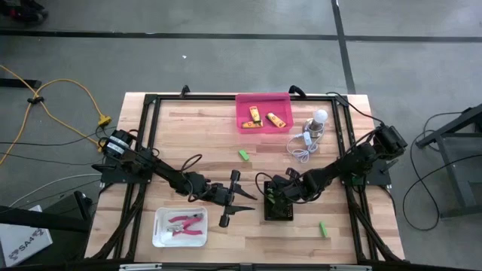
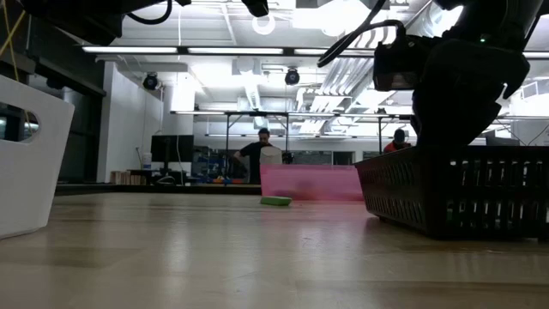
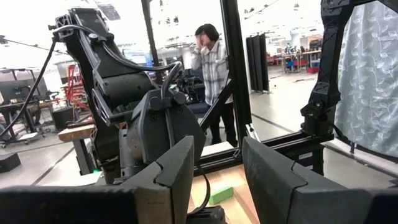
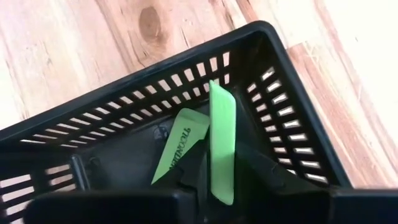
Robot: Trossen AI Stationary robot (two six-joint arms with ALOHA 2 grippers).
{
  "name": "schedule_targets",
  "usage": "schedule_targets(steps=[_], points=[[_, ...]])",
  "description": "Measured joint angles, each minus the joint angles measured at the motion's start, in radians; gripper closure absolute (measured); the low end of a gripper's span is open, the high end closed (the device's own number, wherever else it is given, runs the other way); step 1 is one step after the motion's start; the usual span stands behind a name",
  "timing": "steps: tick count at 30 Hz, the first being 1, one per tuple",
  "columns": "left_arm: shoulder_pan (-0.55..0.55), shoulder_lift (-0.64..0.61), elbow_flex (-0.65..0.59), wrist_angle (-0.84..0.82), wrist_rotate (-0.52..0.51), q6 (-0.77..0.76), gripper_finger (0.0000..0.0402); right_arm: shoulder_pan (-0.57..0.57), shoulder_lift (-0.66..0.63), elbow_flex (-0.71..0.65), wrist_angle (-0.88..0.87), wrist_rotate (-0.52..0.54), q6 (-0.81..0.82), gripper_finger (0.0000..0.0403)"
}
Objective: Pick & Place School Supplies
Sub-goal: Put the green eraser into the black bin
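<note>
The right gripper's fingers (image 4: 186,180) cover the lower end of the green block (image 4: 222,137), seemingly gripped.

Three yellow-orange oblong pieces (image 1: 263,117) lie in the pink tray at upper centre. Pink-handled plier-like tools (image 1: 186,224) rest in the white tray, lower left. One bright green block (image 1: 244,155) lies mid-frame, another (image 1: 322,229) lower right; a third (image 4: 221,140) stands upright inside the black basket.

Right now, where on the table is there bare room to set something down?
Bare wood lies between the pink bin and the black basket, apart from one green block. The far left corner is also free. It is crowded around the basket, where the right end effector holds a green block, and by the white tray.
</note>
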Motion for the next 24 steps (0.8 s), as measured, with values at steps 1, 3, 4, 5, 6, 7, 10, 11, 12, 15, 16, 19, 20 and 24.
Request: schedule_targets(steps=[1, 3, 4, 5, 6, 7, 10, 11, 12, 15, 16, 19, 20, 24], points=[[0.0, 0.0, 0.0, 0.0, 0.0, 0.0, 0.0268, 0.0, 0.0, 0.0, 0.0, -0.001, 0.0, 0.034], [0.0, 0.0, 0.0, 0.0, 0.0, 0.0, 0.0268, 0.0, 0.0, 0.0, 0.0, -0.004, 0.0, 0.033], [0.0, 0.0, 0.0, 0.0, 0.0, 0.0, 0.0268, 0.0, 0.0, 0.0, 0.0, -0.004, 0.0, 0.0326], [0.0, 0.0, 0.0, 0.0, 0.0, 0.0, 0.0268, 0.0, 0.0, 0.0, 0.0, -0.004, 0.0, 0.0321], [0.0, 0.0, 0.0, 0.0, 0.0, 0.0, 0.0268, 0.0, 0.0, 0.0, 0.0, -0.006, 0.0, 0.0317], [0.0, 0.0, 0.0, 0.0, 0.0, 0.0, 0.0268, 0.0, 0.0, 0.0, 0.0, -0.009, 0.0, 0.0314], [0.0, 0.0, 0.0, 0.0, -0.001, 0.0, 0.0268, 0.0, 0.0, 0.0, 0.0, -0.038, 0.0, 0.0305], [0.0, 0.0, 0.0, 0.0, -0.001, 0.0, 0.0268, 0.0, 0.0, 0.0, 0.0, -0.048, 0.0, 0.0303], [0.0, 0.0, 0.0, 0.0, -0.001, 0.0, 0.0268, 0.0, 0.0, 0.0, 0.0, -0.055, 0.0, 0.0303], [0.0, 0.0, 0.0, 0.0, -0.001, 0.0, 0.0268, 0.0, 0.0, 0.0, 0.0, -0.065, -0.002, 0.0303], [0.0, 0.0, 0.0, 0.0, -0.001, 0.0, 0.0268, 0.0, -0.001, 0.0, 0.0, -0.073, -0.005, 0.0304], [0.0, 0.0, 0.0, 0.0, -0.005, 0.0, 0.0268, 0.0, -0.01, 0.0, 0.001, -0.082, -0.008, 0.0306], [0.0, 0.0, 0.0, 0.0, -0.005, 0.0, 0.0268, 0.0, -0.015, 0.0, 0.001, -0.083, -0.014, 0.0306], [0.0, 0.0, 0.0, 0.0, -0.005, 0.0, 0.0268, -0.003, -0.06, 0.0, 0.004, -0.082, -0.035, 0.0307]])
